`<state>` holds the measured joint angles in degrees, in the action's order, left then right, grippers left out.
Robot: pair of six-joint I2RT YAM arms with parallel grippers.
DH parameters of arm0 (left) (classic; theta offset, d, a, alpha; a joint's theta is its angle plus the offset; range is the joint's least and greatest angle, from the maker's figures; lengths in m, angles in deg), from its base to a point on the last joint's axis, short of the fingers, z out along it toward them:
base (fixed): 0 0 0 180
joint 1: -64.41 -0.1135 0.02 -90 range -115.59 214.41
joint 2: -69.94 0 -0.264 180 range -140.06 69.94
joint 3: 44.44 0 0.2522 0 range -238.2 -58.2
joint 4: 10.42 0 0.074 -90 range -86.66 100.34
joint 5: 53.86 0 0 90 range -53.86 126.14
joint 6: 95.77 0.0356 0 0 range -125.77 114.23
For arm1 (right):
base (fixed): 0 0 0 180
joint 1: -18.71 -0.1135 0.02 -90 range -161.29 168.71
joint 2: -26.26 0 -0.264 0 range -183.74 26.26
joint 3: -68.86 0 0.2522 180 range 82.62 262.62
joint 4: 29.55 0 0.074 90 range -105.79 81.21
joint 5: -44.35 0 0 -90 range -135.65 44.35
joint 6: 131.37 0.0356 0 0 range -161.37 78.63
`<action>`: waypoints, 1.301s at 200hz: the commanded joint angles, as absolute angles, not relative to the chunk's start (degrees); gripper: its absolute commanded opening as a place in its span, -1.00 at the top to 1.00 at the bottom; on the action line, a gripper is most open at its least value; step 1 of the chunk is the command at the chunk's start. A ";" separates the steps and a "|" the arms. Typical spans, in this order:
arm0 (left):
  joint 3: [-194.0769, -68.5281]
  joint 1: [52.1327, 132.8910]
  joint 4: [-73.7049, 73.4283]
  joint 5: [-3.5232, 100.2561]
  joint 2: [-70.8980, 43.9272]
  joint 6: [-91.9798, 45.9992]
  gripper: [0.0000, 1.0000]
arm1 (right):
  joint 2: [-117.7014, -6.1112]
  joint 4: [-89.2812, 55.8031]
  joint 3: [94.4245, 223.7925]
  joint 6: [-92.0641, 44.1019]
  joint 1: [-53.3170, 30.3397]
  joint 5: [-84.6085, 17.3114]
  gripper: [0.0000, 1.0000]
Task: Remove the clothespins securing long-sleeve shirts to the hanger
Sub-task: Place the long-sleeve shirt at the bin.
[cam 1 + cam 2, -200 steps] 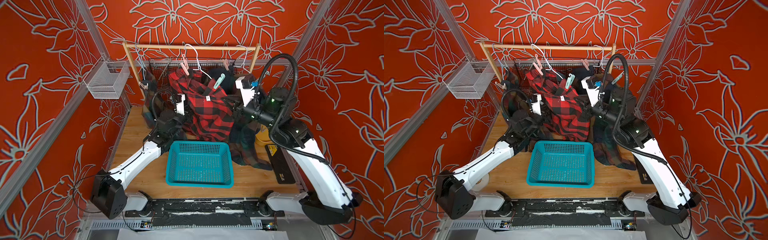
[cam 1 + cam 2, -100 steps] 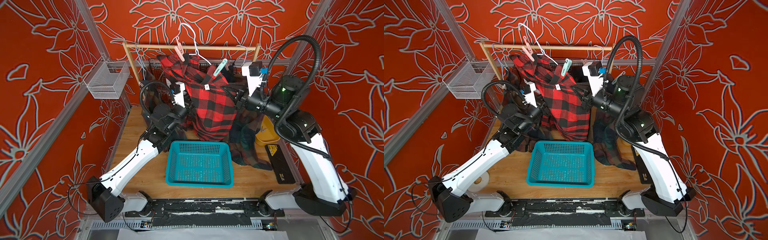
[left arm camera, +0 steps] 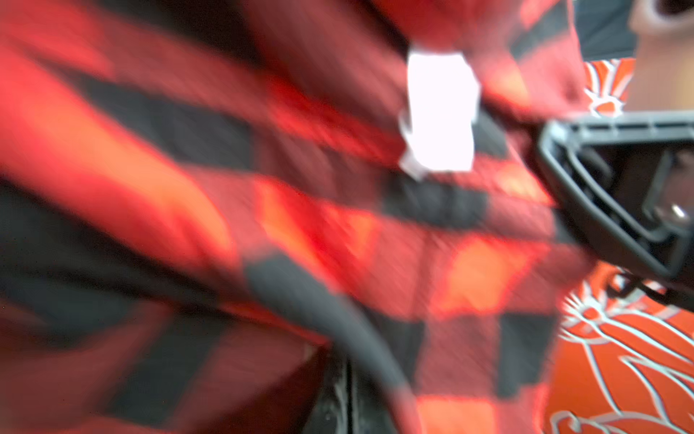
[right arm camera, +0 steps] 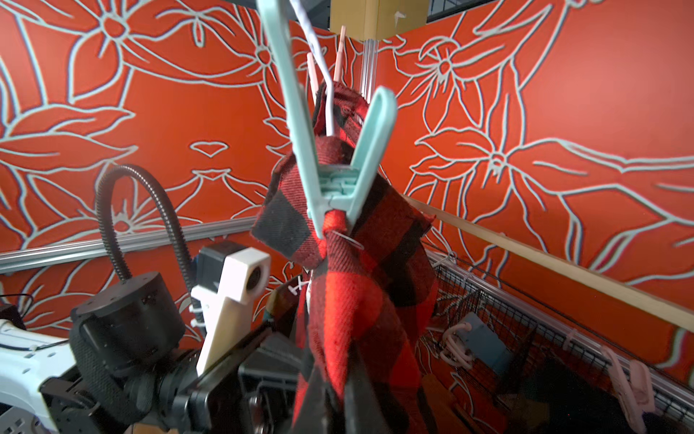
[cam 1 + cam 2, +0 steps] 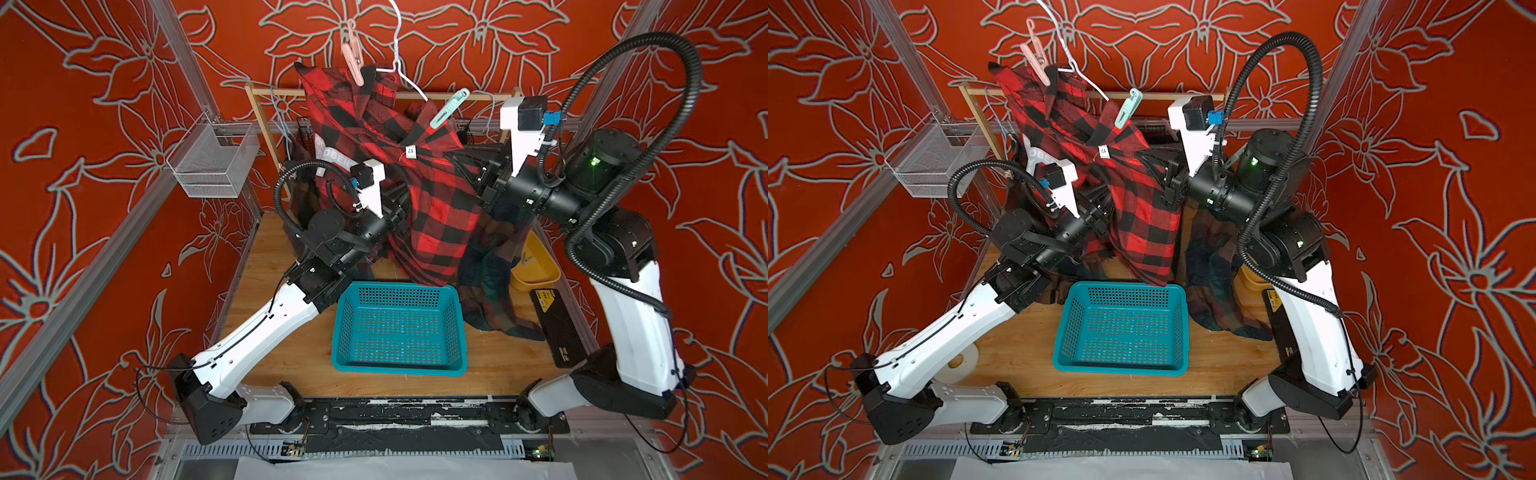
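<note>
The red-and-black shirt [image 5: 432, 216] hangs between both pincers. The left pincer [image 5: 406, 203] is clamped on its left side and the right pincer [image 5: 454, 156] on its right edge, just below the mint clothespin [image 5: 449, 109]; the pink clothespin [image 5: 353, 62] grips the other shoulder. Both arms reach up and inward, elbows bent, and the hem hangs free above the teal basket [image 5: 399, 368].

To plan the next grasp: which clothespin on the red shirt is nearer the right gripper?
The mint green clothespin, just above the right gripper; the pink clothespin grips the opposite shoulder.
</note>
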<state>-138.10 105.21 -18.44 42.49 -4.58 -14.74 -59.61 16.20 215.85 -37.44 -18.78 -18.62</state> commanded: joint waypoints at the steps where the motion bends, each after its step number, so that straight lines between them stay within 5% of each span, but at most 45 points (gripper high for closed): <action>1: -138.78 107.55 -17.07 44.61 -3.12 -12.93 1.00 | -58.78 8.35 217.75 -36.42 -20.08 -16.47 1.00; 53: -136.74 110.97 -17.00 42.78 -0.77 -11.85 1.00 | -56.77 8.56 215.99 -34.87 -20.91 -15.75 1.00; 165: -116.19 115.39 -18.29 35.30 8.16 -12.90 1.00 | -34.61 4.11 175.60 -36.44 -20.71 -25.20 1.00; 224: -106.36 115.39 -13.44 25.66 19.02 -8.59 -0.09 | -28.76 3.83 162.63 -35.03 -17.64 -26.77 1.00; 260: -104.91 115.21 -11.67 20.50 24.13 -5.50 -0.28 | -29.53 1.01 159.26 -31.37 -12.64 -21.44 1.00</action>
